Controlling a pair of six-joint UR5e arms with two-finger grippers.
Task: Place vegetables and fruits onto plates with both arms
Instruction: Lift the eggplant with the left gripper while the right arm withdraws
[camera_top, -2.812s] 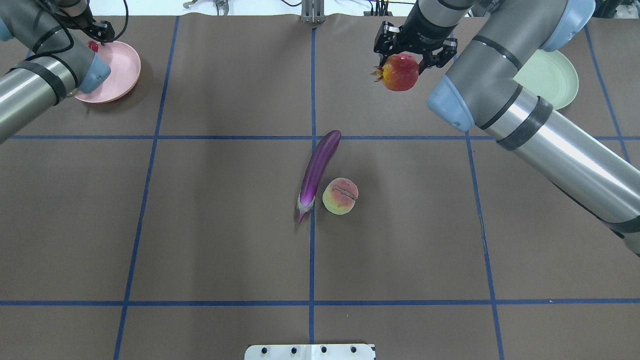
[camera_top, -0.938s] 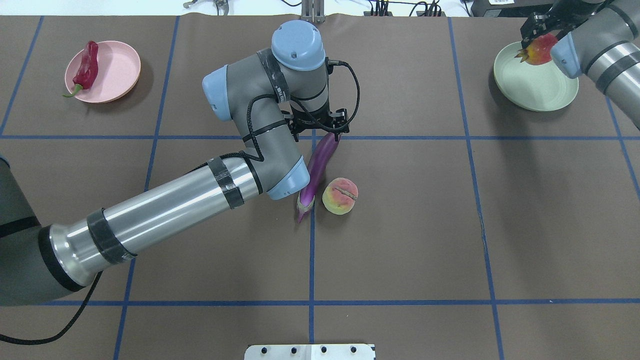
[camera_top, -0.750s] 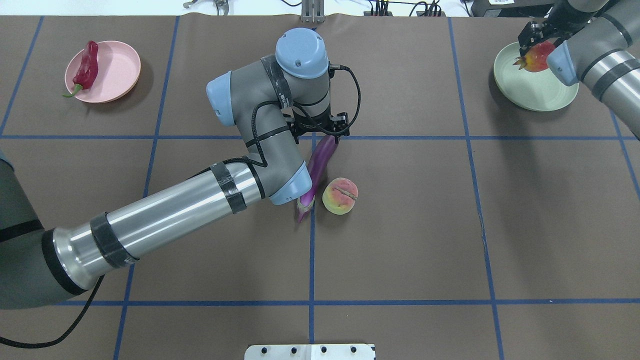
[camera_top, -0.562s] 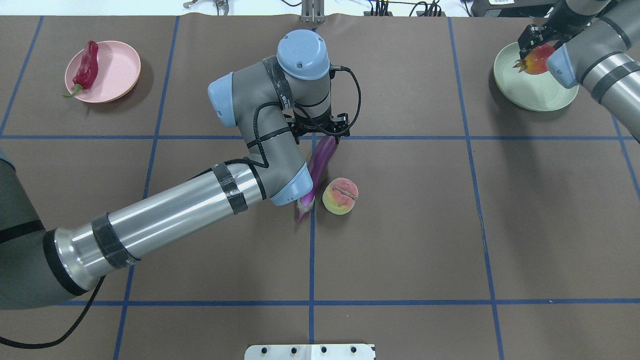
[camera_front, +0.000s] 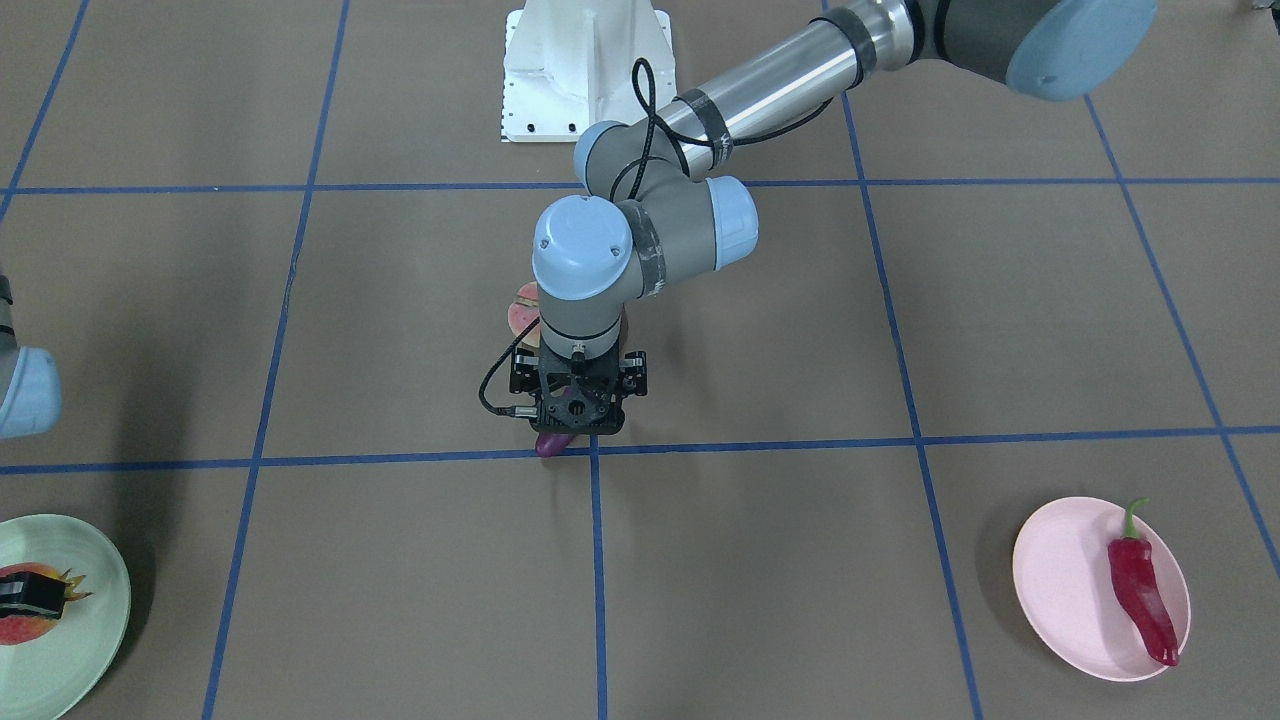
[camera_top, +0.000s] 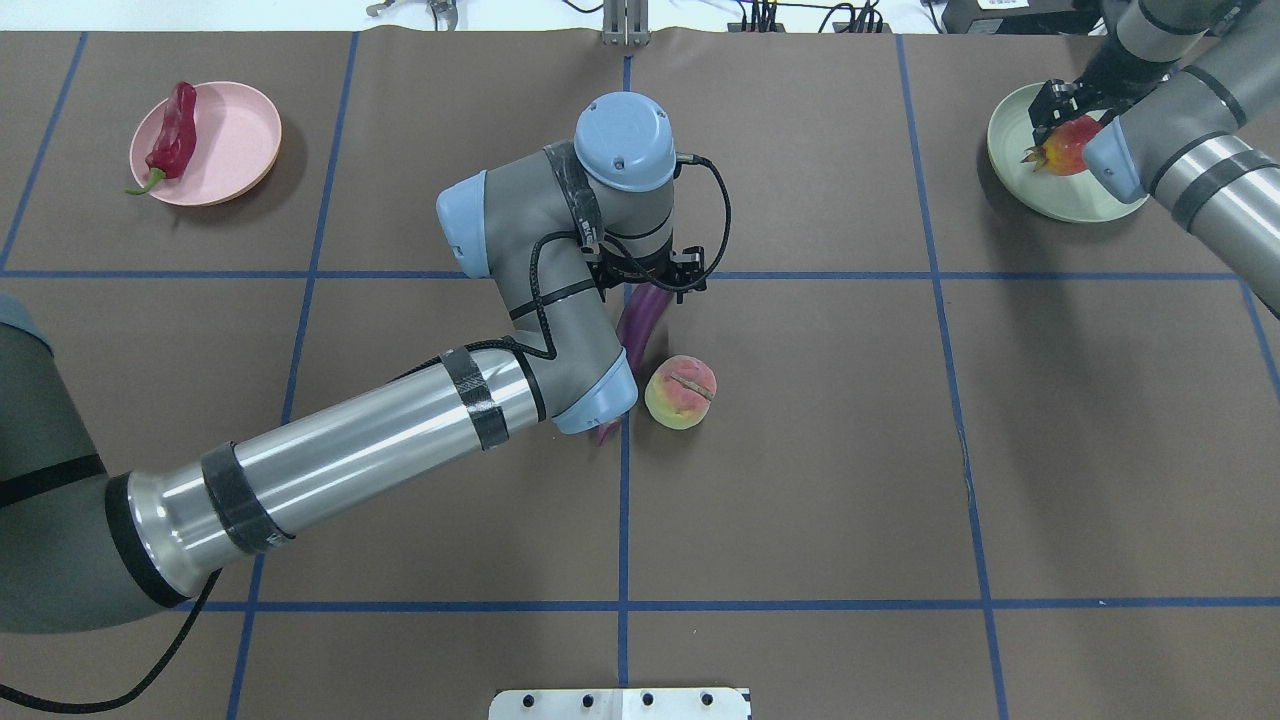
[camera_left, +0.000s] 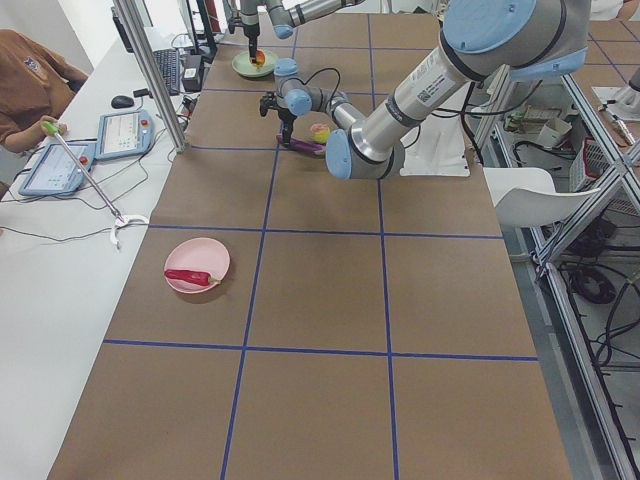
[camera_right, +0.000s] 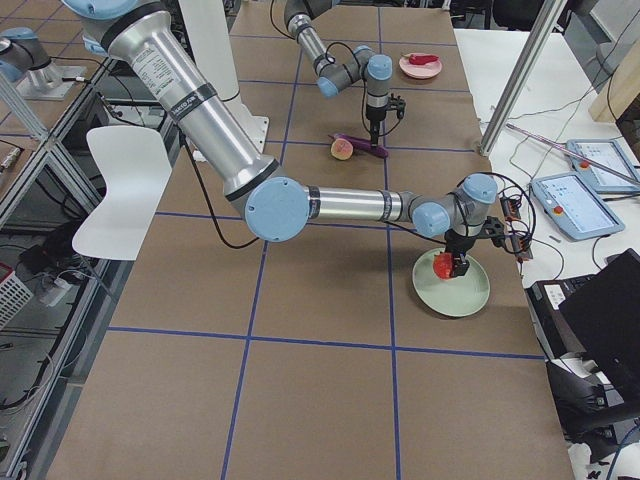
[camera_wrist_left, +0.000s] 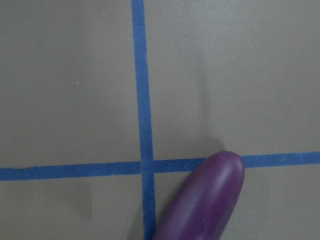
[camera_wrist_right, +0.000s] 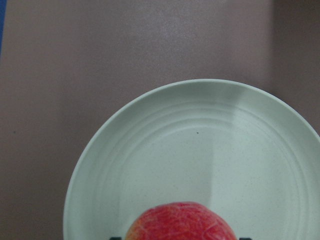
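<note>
My left gripper (camera_top: 652, 285) (camera_front: 568, 425) is open and low over the far end of the purple eggplant (camera_top: 640, 325) (camera_wrist_left: 205, 205), which lies on the table. The peach (camera_top: 680, 392) (camera_front: 522, 305) sits beside the eggplant's cap end. My right gripper (camera_top: 1066, 128) is shut on the pomegranate-like fruit (camera_top: 1064, 150) (camera_wrist_right: 180, 222) and holds it low over the mint green plate (camera_top: 1020, 185) (camera_wrist_right: 200, 145). I cannot tell whether the fruit touches the plate. The red chili pepper (camera_top: 172, 135) (camera_front: 1140, 590) lies on the pink plate (camera_top: 235, 140) (camera_front: 1060, 590).
The white base block (camera_top: 620, 703) (camera_front: 585, 70) stands at the table's near edge. Blue tape lines cross the brown table. In the exterior left view an operator (camera_left: 30, 80) sits by a side bench with tablets (camera_left: 125, 130).
My left arm has left the chili on the pink plate, moved to the eggplant and sunk lower. My right gripper has carried the fruit to the green plate and lowered it.
</note>
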